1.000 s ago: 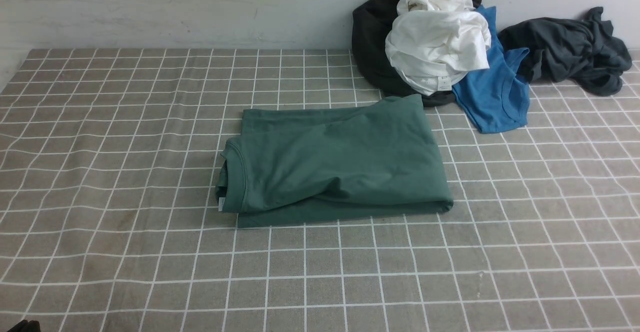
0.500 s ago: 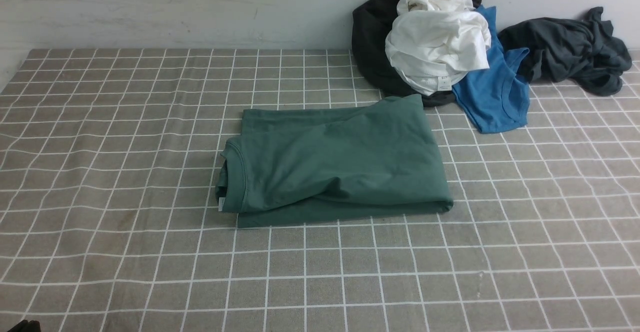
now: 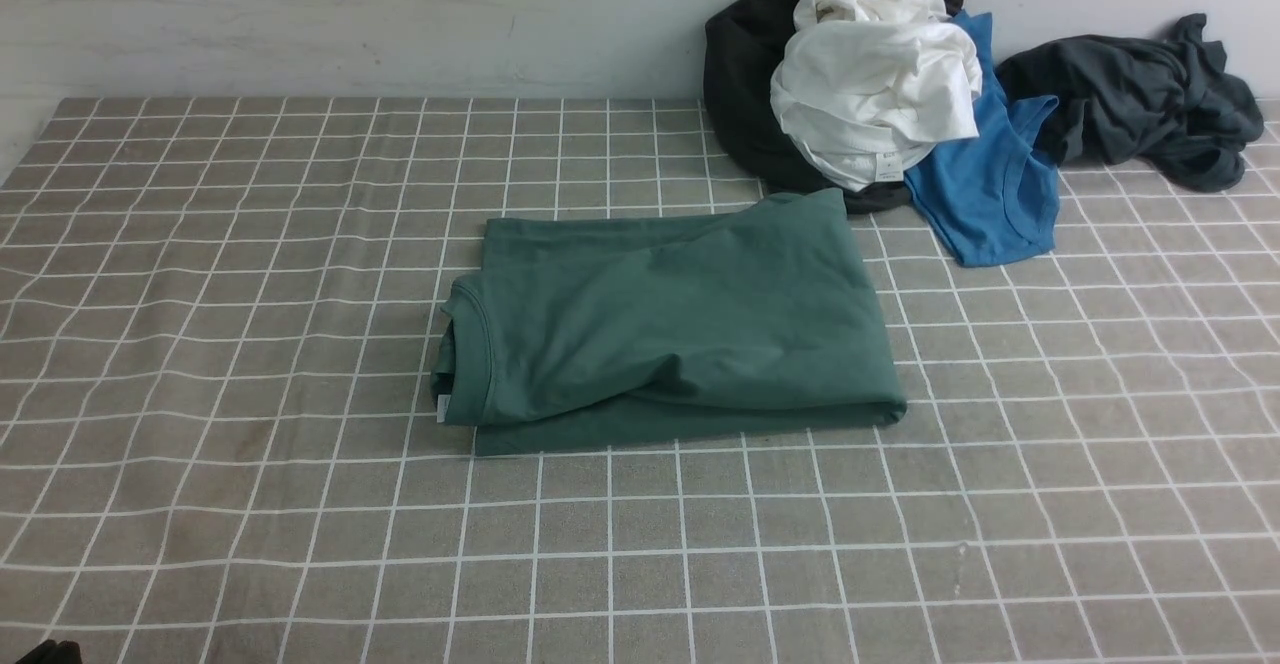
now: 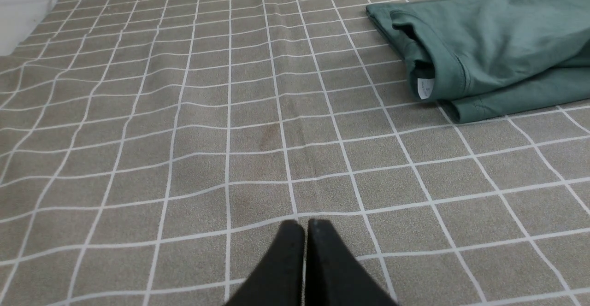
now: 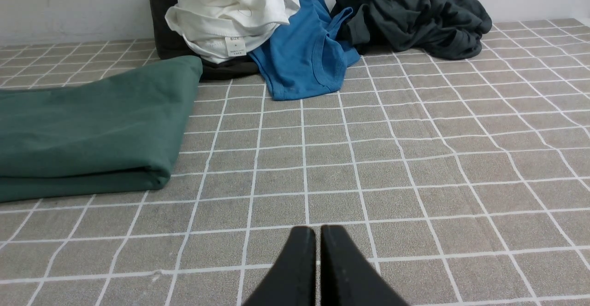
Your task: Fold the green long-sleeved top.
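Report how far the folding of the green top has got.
Done: the green long-sleeved top lies folded into a compact rectangle on the checked tablecloth. In hand: nothing; left pincer and right pincer are shut, clear of it. Left: apparently nothing.

laundry-folding test bench, checked tablecloth [image 3: 250, 364], piled clothes [image 3: 880, 94], bare white wall [image 3: 350, 14]

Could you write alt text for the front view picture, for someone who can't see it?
A dark green shirt lies folded into a neat rectangle in the middle of a grey checked tablecloth. At the far right, against the wall, sits a heap of unfolded clothes: a white shirt, a blue top and dark garments.
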Action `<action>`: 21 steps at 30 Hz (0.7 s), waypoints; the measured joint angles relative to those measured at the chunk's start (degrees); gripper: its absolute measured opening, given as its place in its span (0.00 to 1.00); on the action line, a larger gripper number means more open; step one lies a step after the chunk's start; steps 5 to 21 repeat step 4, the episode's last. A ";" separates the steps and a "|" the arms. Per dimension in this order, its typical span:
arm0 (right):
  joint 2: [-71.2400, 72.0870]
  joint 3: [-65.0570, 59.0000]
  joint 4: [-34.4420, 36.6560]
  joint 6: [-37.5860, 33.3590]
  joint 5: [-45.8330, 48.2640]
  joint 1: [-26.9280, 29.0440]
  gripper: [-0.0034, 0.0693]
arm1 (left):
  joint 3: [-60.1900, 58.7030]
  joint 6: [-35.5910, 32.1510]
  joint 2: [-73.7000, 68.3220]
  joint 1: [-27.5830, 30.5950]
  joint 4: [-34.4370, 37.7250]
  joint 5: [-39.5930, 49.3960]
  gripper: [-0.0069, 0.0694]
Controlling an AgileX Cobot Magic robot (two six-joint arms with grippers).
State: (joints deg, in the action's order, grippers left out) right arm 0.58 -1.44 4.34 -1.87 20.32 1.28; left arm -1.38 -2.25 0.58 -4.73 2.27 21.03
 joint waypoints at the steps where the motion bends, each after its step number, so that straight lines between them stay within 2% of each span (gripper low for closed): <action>1: 0.00 0.00 0.00 0.00 0.00 0.00 0.06 | 0.00 0.00 0.00 0.00 0.00 0.00 0.08; 21: 0.00 0.00 0.00 0.00 0.00 0.00 0.06 | 0.00 0.00 0.00 0.00 0.00 0.00 0.08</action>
